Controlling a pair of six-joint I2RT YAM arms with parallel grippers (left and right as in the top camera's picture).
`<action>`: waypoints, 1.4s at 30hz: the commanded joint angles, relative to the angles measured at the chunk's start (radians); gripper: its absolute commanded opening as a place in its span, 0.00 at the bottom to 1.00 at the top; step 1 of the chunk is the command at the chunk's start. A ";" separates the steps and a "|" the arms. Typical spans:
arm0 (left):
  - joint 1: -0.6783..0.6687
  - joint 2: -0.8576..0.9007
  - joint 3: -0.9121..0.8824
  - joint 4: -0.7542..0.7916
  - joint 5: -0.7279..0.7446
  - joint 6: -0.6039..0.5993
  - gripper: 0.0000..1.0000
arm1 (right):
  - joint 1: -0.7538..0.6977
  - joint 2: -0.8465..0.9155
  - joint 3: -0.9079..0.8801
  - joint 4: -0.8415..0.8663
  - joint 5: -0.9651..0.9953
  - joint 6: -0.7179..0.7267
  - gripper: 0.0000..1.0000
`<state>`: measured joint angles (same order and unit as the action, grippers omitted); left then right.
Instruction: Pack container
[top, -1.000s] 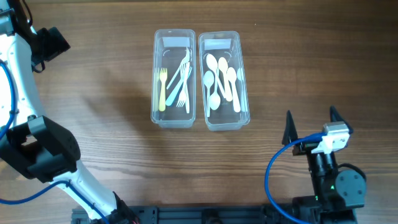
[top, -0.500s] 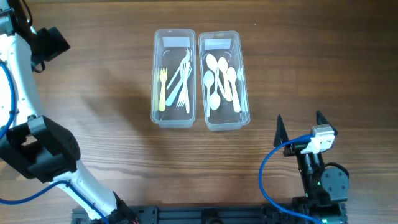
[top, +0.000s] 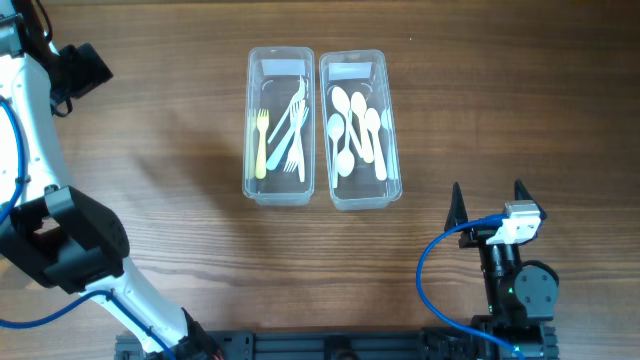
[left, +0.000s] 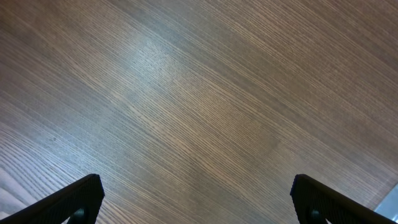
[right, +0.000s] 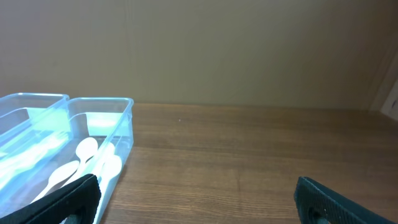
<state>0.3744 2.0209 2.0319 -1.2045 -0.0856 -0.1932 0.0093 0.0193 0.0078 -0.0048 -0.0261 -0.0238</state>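
Wood-grain bench (top: 150, 150) fills the overhead view, brown and streaky, and from the right wrist camera a plain tan wall (right: 217, 50) rises behind its far edge.

Two clear plastic boxes stand side by side up toward 12 o'clock of the bench's middle, long sides parallel. They sit so close that I can't tell whether the walls touch. The fork box (top: 280, 126) is on the 9 o'clock side. It holds a loose bunch of pale forks (top: 292, 128) lying lengthwise, with one yellow fork (top: 261, 145) apart from them along the box's 9 o'clock wall. The spoon box (top: 359, 128) is at its 3 o'clock and holds white spoons (top: 356, 130) overlapping each other, bowls mostly toward 12 o'clock.

The right hand (top: 489, 190) sits down at about 4 o'clock, well apart from the boxes. Its two dark fingers are spread wide and there is nothing between them. A blue cable (top: 430, 280) loops off its base. From its own camera the corner of the spoon box shows off at 9 o'clock.

The left arm (top: 30, 130) runs along the 9 o'clock edge. Its camera looks at bare wood, and the left hand (left: 199, 199) is likewise released, with one fingertip in each lower corner and nothing held.
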 joint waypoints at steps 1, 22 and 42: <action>0.005 -0.029 -0.003 0.003 -0.010 0.002 1.00 | -0.004 -0.016 -0.003 0.008 -0.019 -0.002 1.00; 0.005 -0.029 -0.003 0.003 -0.010 0.002 1.00 | -0.003 -0.008 -0.003 0.008 -0.019 -0.002 1.00; 0.002 -0.707 -0.003 0.003 0.033 0.002 1.00 | -0.003 -0.008 -0.003 0.008 -0.019 -0.002 1.00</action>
<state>0.3744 1.4624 2.0247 -1.2003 -0.0734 -0.1932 0.0093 0.0193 0.0078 -0.0032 -0.0261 -0.0238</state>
